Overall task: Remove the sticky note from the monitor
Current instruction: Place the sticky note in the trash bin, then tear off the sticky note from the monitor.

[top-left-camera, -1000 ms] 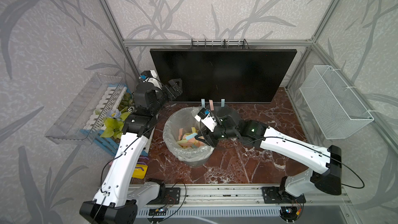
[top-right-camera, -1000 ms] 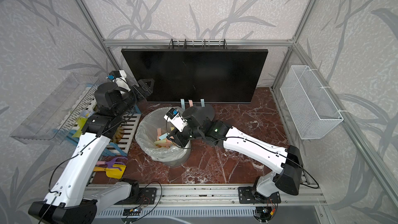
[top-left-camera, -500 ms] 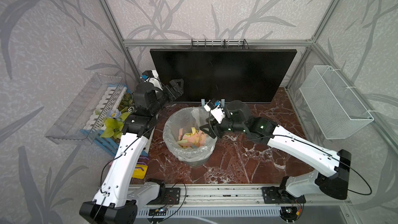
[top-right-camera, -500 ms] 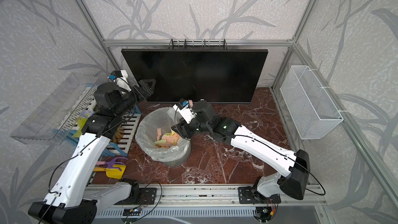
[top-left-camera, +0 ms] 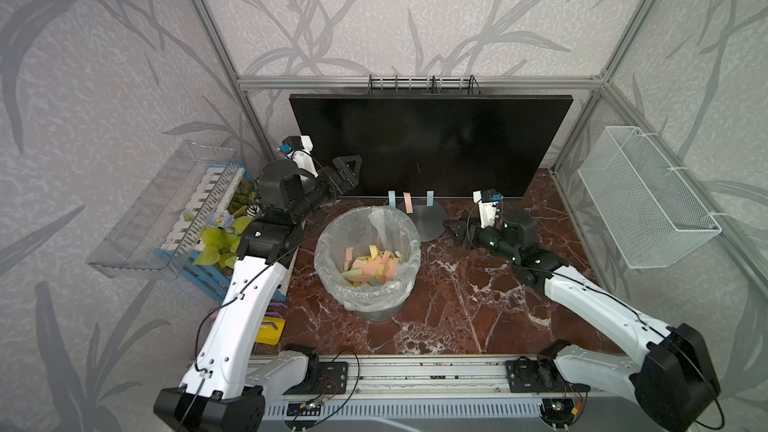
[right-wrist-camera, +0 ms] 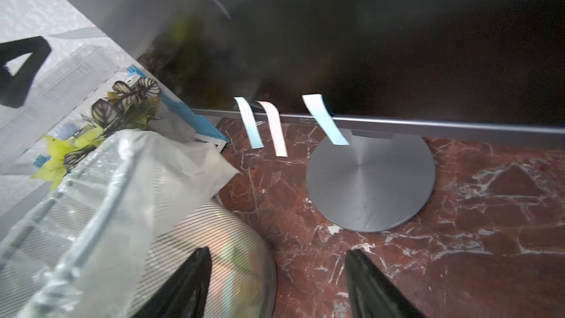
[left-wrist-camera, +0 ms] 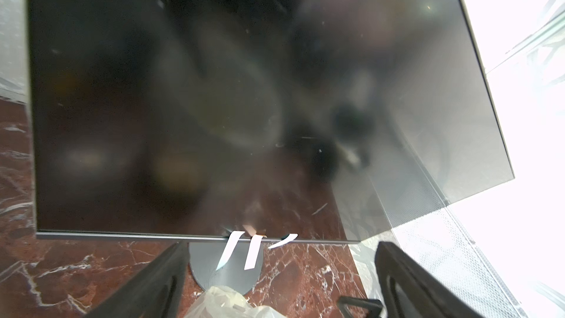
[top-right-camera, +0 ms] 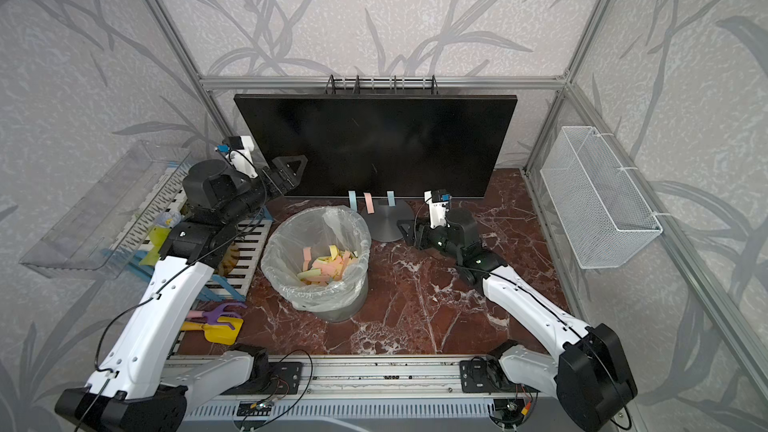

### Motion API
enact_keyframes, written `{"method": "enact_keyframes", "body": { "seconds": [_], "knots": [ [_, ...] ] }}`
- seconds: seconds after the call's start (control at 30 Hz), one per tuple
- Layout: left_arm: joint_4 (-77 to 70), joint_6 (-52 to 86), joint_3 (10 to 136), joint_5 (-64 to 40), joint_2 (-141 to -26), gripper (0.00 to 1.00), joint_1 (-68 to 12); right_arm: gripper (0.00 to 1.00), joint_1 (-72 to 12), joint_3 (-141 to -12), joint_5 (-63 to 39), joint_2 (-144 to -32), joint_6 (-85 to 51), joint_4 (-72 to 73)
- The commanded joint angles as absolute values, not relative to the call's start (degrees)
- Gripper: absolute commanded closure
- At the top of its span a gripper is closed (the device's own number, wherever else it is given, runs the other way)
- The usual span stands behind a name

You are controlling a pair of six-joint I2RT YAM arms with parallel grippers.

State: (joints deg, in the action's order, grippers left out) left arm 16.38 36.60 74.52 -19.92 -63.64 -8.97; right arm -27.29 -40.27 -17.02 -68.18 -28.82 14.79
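State of left gripper (top-left-camera: 347,172): jaws apart, nothing held, raised in front of the lower left corner of the monitor (top-left-camera: 428,143). State of right gripper (right-wrist-camera: 276,252): jaws apart, nothing held, well above the marble tabletop (top-left-camera: 457,297), just beside the round base (right-wrist-camera: 370,185). Stuck along the lower bezel above the base: three sticky notes (right-wrist-camera: 275,130), blue, pink, blue, lower ends hanging free below the edge. Lined waste bin (top-left-camera: 324,253) directly in front of the notes, between both arms. Open marble right of the base.
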Motion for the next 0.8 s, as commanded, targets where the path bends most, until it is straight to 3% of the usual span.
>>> {"method": "enact_keyframes", "body": {
  "seconds": [0.0,0.23,0.5,0.77],
  "knots": [
    [13.92,35.53,73.19,-23.23,-63.19,0.00,-8.84,0.27,-26.44,-36.61,-18.50,-70.57,-31.37,32.09],
    [13.01,34.32,71.32,-24.95,-63.06,0.00,-8.96,0.28,-26.48,-36.78,-18.73,-80.80,-29.39,41.33],
    [13.64,34.29,71.35,-25.04,-63.79,0.00,-9.01,0.29,-28.62,-38.36,-9.46,-93.69,-27.12,54.98],
    [13.97,34.86,71.53,-24.96,-64.28,0.00,-9.01,0.30,-30.38,-42.75,-6.00,-103.59,-25.64,59.78]
  ]
}}
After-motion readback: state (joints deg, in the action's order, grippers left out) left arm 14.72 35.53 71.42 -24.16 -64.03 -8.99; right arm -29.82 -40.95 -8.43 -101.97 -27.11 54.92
